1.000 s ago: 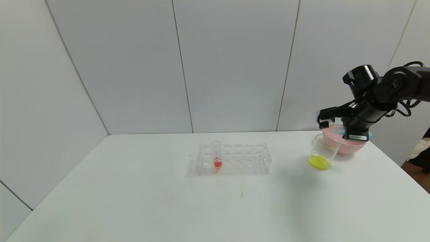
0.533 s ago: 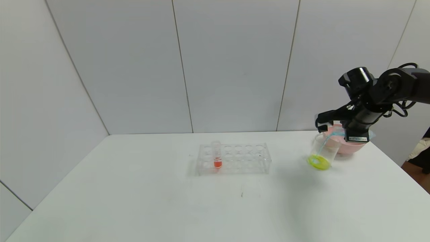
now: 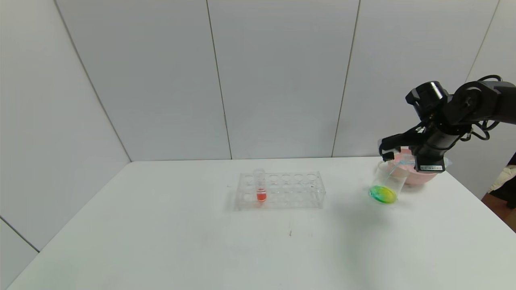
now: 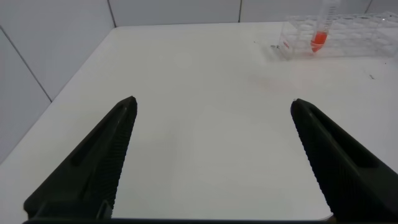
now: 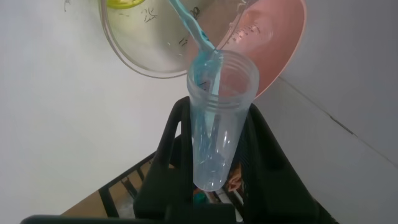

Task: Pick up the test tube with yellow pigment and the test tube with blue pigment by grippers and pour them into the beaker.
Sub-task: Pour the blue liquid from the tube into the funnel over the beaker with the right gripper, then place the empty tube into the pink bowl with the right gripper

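Blue pour in progress at right of head view: right gripper jaws clenched on test tube with blue pigment, tipped, streaming into beaker already holding yellow. Left gripper idle, jaws released. Remaining: drain tube.

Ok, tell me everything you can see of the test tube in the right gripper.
The test tube with blue pigment is a slim clear plastic-looking tube with a ribbed, open mouth and a rounded bottom. The right gripper is shut on its lower half and holds it tilted, mouth towards the beaker. A thin cyan stream runs from its lip into the beaker; only a blue film clings inside.
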